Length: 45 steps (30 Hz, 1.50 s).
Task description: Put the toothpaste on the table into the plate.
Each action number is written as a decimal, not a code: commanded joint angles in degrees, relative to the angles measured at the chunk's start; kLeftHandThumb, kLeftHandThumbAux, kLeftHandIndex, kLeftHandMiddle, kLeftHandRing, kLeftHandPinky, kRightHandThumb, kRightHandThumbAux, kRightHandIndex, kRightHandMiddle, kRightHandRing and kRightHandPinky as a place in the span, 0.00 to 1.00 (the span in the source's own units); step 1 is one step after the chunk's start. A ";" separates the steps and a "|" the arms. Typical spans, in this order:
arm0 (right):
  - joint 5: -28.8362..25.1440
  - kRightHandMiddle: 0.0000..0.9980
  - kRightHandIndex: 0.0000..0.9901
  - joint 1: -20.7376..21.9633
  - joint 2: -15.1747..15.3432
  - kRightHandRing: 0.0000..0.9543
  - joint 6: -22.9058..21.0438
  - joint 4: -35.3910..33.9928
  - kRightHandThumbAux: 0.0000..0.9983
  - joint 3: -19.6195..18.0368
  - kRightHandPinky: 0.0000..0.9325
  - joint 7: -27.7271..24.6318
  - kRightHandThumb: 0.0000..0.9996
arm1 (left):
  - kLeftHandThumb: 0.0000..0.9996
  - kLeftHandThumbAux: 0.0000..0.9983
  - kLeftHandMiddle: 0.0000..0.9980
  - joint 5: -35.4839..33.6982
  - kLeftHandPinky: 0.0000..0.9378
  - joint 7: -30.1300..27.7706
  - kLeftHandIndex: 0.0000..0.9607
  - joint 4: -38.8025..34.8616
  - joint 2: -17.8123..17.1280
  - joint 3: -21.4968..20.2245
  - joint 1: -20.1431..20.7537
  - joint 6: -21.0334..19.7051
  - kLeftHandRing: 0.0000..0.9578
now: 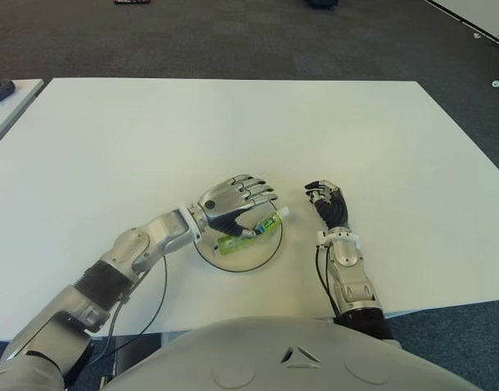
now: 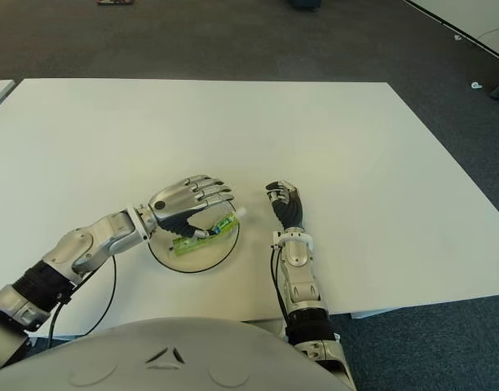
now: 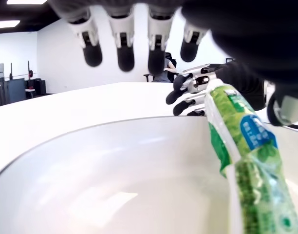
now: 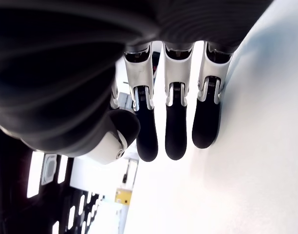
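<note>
No wording can be read anywhere: the green toothpaste tube lying in the plate carries a blue label panel with pale print, but its characters are too blurred to make out in any view.

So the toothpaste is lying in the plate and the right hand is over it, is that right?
Not quite. It is the left hand that is over the toothpaste in the plate; the right hand shows beside the plate, on its right. The left eye view shows this.
</note>
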<state>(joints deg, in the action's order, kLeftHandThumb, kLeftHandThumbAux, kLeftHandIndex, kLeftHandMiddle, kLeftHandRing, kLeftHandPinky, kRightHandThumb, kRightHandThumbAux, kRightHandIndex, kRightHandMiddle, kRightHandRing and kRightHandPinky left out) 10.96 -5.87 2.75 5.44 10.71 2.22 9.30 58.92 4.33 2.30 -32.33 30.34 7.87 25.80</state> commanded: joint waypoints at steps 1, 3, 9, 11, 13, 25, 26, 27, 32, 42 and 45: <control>0.07 0.41 0.42 0.41 0.12 0.41 0.07 0.77 0.73 -0.04 0.43 -0.10 0.71 | 0.24 0.26 0.00 0.31 0.00 0.07 0.00 -0.04 -1.11 -0.58 0.60 0.50 0.00; 0.06 0.42 0.42 0.43 0.08 0.41 -0.09 0.74 0.73 -0.05 0.43 -0.05 0.71 | 0.24 0.25 0.00 -0.35 0.00 0.00 0.00 -0.27 -1.41 -1.08 0.64 0.83 0.00; -0.13 0.42 0.42 0.45 -0.05 0.42 -0.37 0.63 0.73 -0.11 0.43 -0.10 0.71 | 0.24 0.24 0.00 -2.24 0.00 -1.92 0.00 -1.13 -2.14 -2.21 0.78 1.57 0.00; -0.12 0.42 0.42 0.49 -0.03 0.42 -0.38 0.67 0.73 -0.12 0.43 -0.10 0.71 | 0.25 0.24 0.00 -2.93 0.00 -3.22 0.00 -1.37 -2.32 -2.41 0.92 1.60 0.00; -0.11 0.42 0.42 0.52 0.00 0.41 -0.36 0.71 0.73 -0.11 0.43 -0.12 0.71 | 0.25 0.23 0.00 -3.86 0.00 -5.12 0.00 -1.64 -2.45 -2.63 1.05 1.49 0.00; -0.37 0.42 0.42 0.54 -0.12 0.42 -0.21 0.75 0.73 -0.04 0.44 -0.36 0.71 | 0.25 0.23 0.00 -13.02 0.00 -9.23 0.00 -0.62 -0.84 -7.74 -0.12 -1.58 0.00; -0.41 0.42 0.42 0.53 -0.17 0.42 -0.24 0.75 0.73 -0.06 0.44 -0.33 0.71 | 0.25 0.24 0.00 -15.33 0.00 -8.52 0.00 0.15 -0.06 -9.24 -0.66 -2.24 0.00; -0.43 0.42 0.42 0.52 -0.21 0.42 -0.26 0.75 0.73 -0.07 0.43 -0.32 0.71 | 0.24 0.25 0.00 -16.81 0.01 -8.12 0.00 0.62 0.44 -10.17 -0.99 -2.63 0.00; -0.46 0.42 0.42 0.45 -0.43 0.42 -0.58 0.39 0.73 -0.16 0.44 -0.14 0.71 | 0.24 0.38 0.00 -27.37 0.10 -6.10 0.00 0.32 7.16 -15.20 -4.84 -6.44 0.00; -0.38 0.43 0.42 0.80 -0.23 0.42 -0.38 0.62 0.73 -0.19 0.44 -0.35 0.72 | 0.25 0.71 0.16 -43.06 0.25 -5.06 0.12 -3.60 17.20 -22.97 -10.19 -13.08 0.17; -0.55 0.43 0.42 0.99 -0.22 0.42 -0.20 0.82 0.73 -0.26 0.44 -0.43 0.72 | 0.23 0.79 0.24 -47.11 0.26 -3.18 0.20 -0.45 19.55 -26.11 -11.09 -10.26 0.22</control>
<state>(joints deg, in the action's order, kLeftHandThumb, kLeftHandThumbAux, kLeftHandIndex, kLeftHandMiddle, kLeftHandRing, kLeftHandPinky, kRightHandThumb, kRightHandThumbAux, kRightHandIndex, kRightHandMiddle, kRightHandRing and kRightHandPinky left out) 10.79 -5.73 2.51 5.55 10.84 2.17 9.22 15.62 -0.93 -0.49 -14.59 7.39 -2.14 14.42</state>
